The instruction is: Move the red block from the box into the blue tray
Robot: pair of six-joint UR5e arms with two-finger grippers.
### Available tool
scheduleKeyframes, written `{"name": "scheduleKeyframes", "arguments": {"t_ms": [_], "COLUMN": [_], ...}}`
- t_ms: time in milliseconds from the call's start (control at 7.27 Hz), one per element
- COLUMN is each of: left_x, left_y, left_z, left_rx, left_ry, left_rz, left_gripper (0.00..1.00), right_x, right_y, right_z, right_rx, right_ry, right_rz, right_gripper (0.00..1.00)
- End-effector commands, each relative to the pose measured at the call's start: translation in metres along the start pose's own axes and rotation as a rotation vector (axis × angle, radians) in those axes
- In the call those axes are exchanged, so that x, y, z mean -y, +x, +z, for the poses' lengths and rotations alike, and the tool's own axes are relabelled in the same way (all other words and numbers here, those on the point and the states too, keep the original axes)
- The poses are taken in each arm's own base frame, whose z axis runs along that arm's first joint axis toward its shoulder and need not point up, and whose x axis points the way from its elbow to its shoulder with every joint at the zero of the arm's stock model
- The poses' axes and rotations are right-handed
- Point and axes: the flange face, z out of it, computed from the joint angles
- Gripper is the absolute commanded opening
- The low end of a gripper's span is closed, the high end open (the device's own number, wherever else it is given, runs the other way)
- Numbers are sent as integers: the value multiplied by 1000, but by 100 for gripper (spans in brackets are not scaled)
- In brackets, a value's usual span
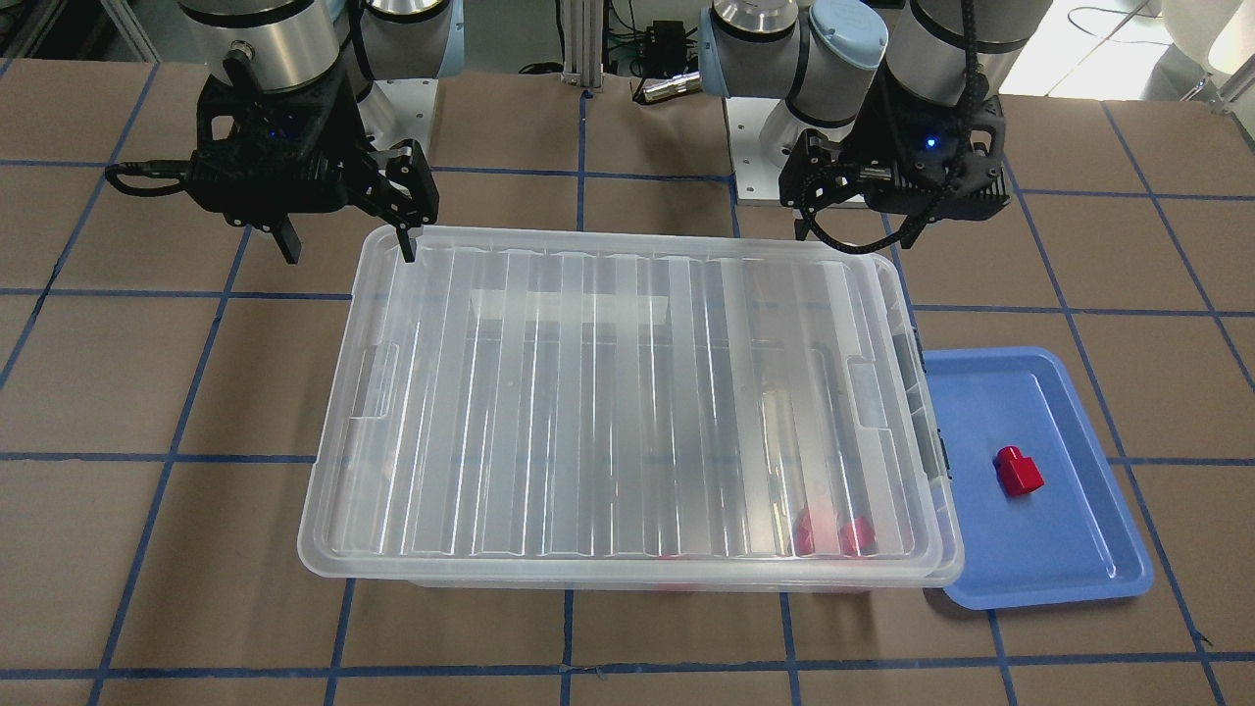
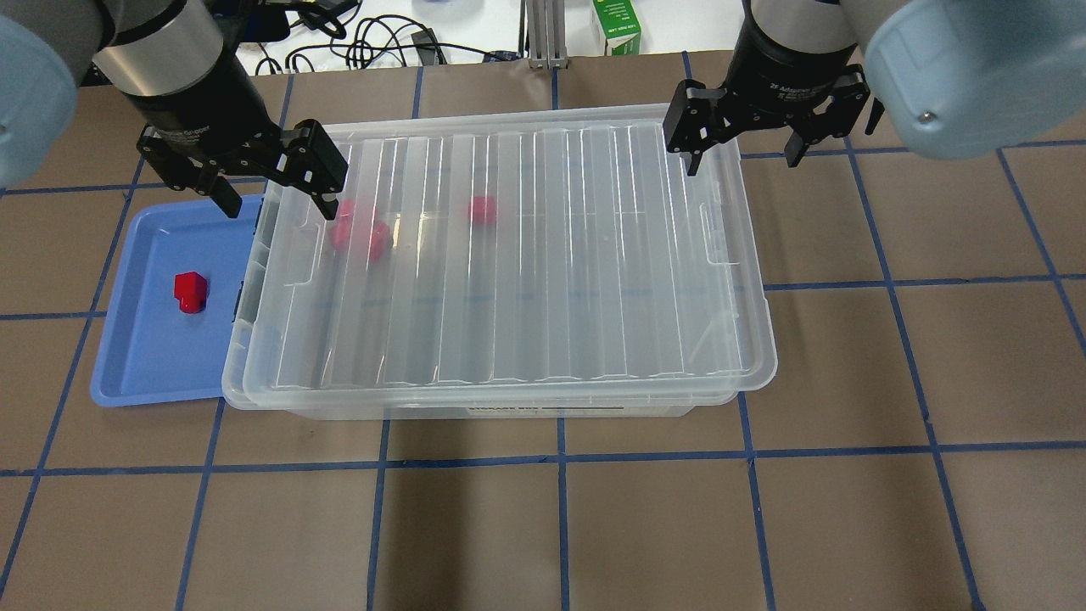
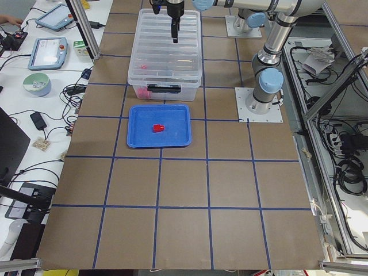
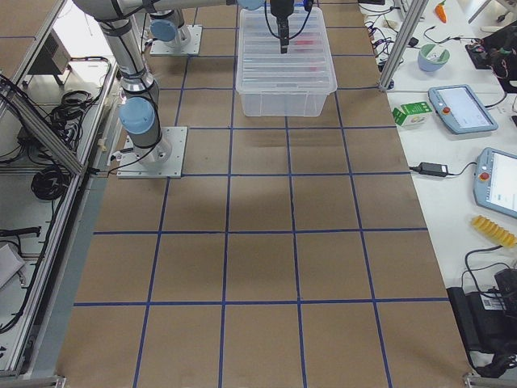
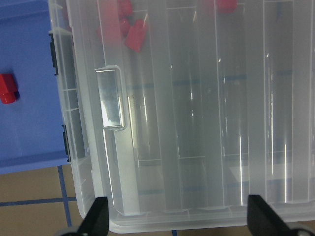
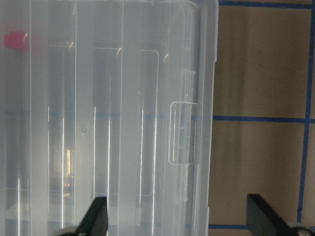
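The box (image 2: 509,263) stands mid-table with its ribbed clear lid on, sitting slightly askew. Several red blocks (image 2: 361,233) show blurred through the lid at its left end; they also show in the left wrist view (image 5: 130,29). One red block (image 2: 191,291) lies in the blue tray (image 2: 144,356) beside the box's left end, and it shows in the front view (image 1: 1018,470) too. My left gripper (image 2: 276,191) is open and empty above the box's far left corner. My right gripper (image 2: 742,154) is open and empty above the far right corner.
The tray's edge (image 1: 1039,579) tucks under the lid's overhang. Black latches (image 1: 943,456) sit on the box's end wall. The table (image 2: 543,526) is brown with blue tape lines. Cables and a green carton (image 2: 618,25) lie beyond the far edge.
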Motion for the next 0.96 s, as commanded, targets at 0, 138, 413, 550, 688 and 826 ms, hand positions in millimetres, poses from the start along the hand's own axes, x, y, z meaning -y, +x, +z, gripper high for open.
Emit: {"name": "scheduleKeyframes", "arguments": {"t_ms": [0, 138, 413, 550, 688, 826], "left_x": [7, 5, 6, 4, 5, 6], "left_y": [-2, -3, -4, -4, -3, -2], "left_z": [0, -3, -3, -6, -6, -4], "left_rx": [18, 14, 12, 13, 11, 11], "left_ry": [0, 6, 6, 13, 13, 10], "left_rz": [6, -8, -9, -9, -9, -8], "left_gripper": [100, 100, 100, 100, 100, 100], "right_x": [-7, -7, -7, -7, -8, -8], "right_y": [-4, -4, -4, -4, -5, -5], "right_z": [-11, -12, -11, -11, -10, -10], "right_rx": [0, -1, 0, 3, 8, 8], "right_ry": [-4, -4, -5, -4, -8, -8], "right_rz": [-6, -5, 1, 6, 6, 7], "right_gripper": [100, 100, 100, 100, 100, 100]}}
